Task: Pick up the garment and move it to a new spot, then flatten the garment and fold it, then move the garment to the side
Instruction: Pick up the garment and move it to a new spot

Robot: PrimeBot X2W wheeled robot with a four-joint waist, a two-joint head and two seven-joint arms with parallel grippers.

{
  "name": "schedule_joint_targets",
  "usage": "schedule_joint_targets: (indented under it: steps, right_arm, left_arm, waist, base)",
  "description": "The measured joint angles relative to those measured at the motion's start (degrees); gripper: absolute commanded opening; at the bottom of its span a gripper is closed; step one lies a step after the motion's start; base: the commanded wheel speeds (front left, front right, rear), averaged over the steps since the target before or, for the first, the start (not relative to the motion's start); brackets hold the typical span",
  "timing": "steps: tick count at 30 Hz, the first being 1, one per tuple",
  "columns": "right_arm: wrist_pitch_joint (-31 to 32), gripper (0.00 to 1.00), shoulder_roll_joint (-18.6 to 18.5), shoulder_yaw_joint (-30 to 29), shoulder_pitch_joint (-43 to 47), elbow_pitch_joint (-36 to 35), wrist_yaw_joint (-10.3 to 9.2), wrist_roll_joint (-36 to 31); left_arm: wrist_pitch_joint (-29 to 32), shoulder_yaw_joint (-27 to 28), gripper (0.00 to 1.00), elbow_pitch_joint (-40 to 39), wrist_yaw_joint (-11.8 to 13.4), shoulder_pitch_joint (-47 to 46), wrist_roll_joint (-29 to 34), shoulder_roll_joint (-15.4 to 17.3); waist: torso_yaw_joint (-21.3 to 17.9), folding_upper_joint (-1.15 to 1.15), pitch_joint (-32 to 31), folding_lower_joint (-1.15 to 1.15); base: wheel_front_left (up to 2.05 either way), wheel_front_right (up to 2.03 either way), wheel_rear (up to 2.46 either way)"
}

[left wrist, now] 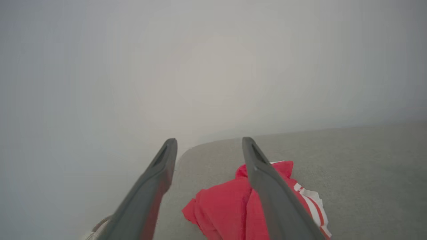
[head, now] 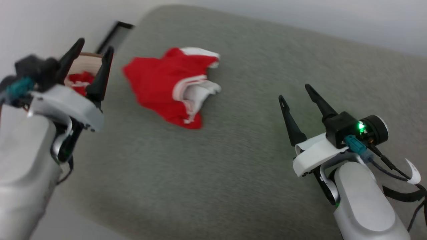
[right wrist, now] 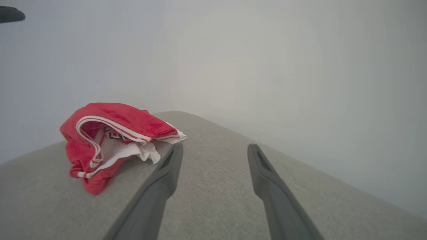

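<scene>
A crumpled red garment (head: 166,85) with white trim lies bunched on the grey cushioned surface (head: 213,160), toward its far left part. The same garment (left wrist: 227,206) sits low in the left wrist view and left of centre (right wrist: 110,140) in the right wrist view. My left gripper (head: 95,50) hovers open at the left edge of the surface, left of the garment and apart from it. My right gripper (head: 297,91) is open at the right, well clear of the cloth. Nothing is between either pair of fingers.
A round beige basket holding more red cloth stands off the surface's left edge, behind my left gripper. A dark strip (head: 113,35) runs along the pale wall at the far left. Pale wall lies beyond the rounded far edge of the surface.
</scene>
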Motion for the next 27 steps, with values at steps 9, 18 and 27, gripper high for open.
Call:
schedule_joint_targets:
  steps: [9,18,27]
  right_arm:
    - [0.0,1.0,-0.07,3.35,-1.01,-3.35,-0.01,1.62]
    - [0.0,1.0,-0.14,4.89,-0.42,-6.93,-0.01,2.5]
    - [0.0,1.0,-0.13,5.61,0.67,-9.81,-0.01,2.71]
  left_arm:
    - [15.29,-25.38,1.0,-1.75,-0.01,-12.71,-26.66,12.7]
    - [32.97,-36.88,1.0,1.72,-0.01,-17.68,-38.4,19.39]
    - [36.16,-39.84,1.0,2.3,-0.01,-17.64,-43.8,22.83]
  waist:
    - [-8.75,0.0,5.09,0.0]
    - [-16.63,0.0,8.99,0.0]
    - [-21.59,0.0,13.57,0.0]
  base:
    - [0.0,0.0,0.0]
    - [0.0,0.0,0.0]
    - [0.0,0.0,0.0]
